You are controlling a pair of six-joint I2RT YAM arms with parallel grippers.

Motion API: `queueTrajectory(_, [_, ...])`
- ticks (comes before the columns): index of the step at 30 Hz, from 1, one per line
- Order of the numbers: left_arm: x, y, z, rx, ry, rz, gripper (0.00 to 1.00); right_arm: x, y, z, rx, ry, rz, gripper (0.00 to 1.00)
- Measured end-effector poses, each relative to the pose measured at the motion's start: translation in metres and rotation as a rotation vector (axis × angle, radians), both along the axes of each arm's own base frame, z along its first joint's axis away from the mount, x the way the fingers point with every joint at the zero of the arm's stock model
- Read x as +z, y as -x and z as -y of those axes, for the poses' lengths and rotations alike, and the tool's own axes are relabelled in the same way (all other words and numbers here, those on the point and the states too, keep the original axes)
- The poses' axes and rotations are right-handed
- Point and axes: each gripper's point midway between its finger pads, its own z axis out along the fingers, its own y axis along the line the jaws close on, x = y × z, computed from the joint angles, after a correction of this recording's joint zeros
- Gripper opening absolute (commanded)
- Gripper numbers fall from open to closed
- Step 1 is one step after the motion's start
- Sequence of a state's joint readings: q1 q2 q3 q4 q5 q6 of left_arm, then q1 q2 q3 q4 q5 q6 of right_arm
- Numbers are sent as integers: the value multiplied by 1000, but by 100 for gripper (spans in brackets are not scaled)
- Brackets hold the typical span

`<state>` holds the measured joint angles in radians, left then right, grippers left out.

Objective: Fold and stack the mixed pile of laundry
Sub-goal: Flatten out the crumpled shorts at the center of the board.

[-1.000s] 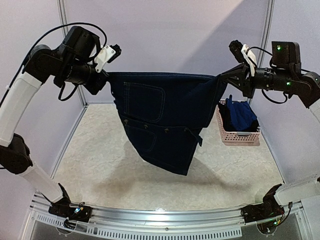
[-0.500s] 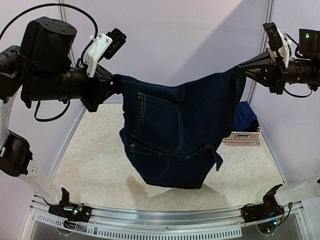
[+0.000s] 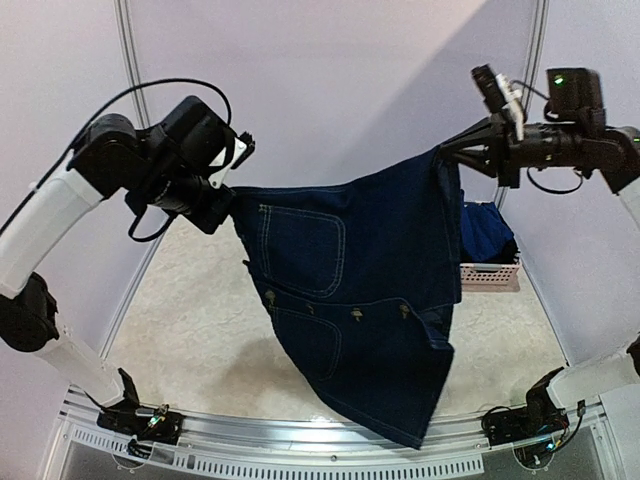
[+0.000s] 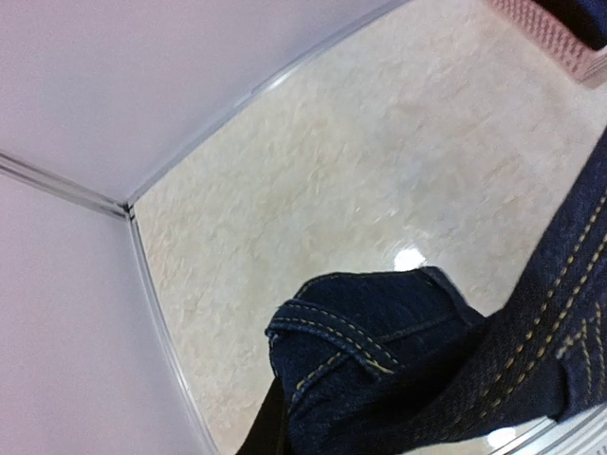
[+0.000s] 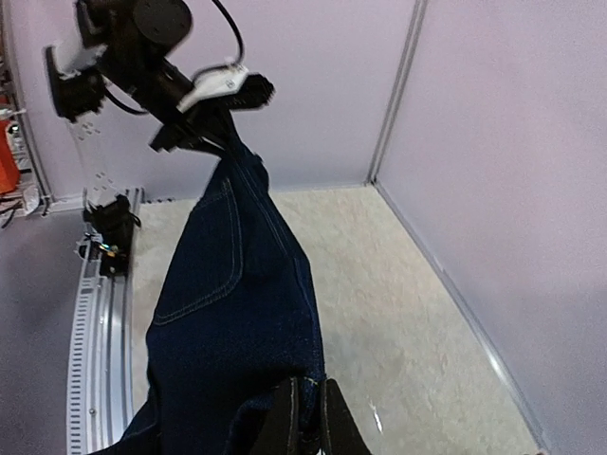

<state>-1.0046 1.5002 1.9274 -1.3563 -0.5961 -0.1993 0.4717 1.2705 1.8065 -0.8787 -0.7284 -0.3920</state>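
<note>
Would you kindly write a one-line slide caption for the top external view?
Left gripper and right gripper hold the dark navy denim piece spread aloft over the table.

Pink perforated basket (image 3: 490,276) at the right rear of the mottled cream tabletop (image 3: 200,330)

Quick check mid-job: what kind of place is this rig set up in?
Probably a lab test cell, not a home: plain pale walls with metal corner posts, a textured cream tabletop, and an aluminium rail along the near edge.
</note>
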Motion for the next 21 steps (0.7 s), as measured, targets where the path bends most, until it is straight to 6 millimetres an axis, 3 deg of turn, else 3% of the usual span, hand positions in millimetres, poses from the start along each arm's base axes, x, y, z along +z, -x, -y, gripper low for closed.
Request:
queueTrajectory(2, [-26,-17,-13,37,-67,-64,0,-40,-35,-1,-65,42,-76,0])
queueTrajectory(6, [-46,-46,-7,43,-90,-122,3,-112,-109,21,-253,91,-224,0])
queueTrajectory(7, [-49,-57,1,36,-77,-135,7,-120,-123,27,-298,96,-239,0])
queueTrajectory(9, [-57,-80,13,38,-59,-154,24,-134,-159,38,-391,101,-243,20])
queueTrajectory(12, [-81,-133,21,94,-53,-167,45,-144,-204,42,-492,114,-244,44])
queueTrajectory(15, [-113,-190,17,189,-73,-164,52,-151,-266,41,-595,132,-227,50])
queueTrajectory(17, [-130,-214,9,237,-104,-160,60,-167,-304,42,-658,153,-232,53])
queueTrajectory(19, [-143,-224,-3,275,-145,-165,61,-196,-314,47,-687,190,-284,55])
queueTrajectory(21, [-147,-221,-13,285,-181,-172,61,-231,-305,54,-692,243,-366,55])
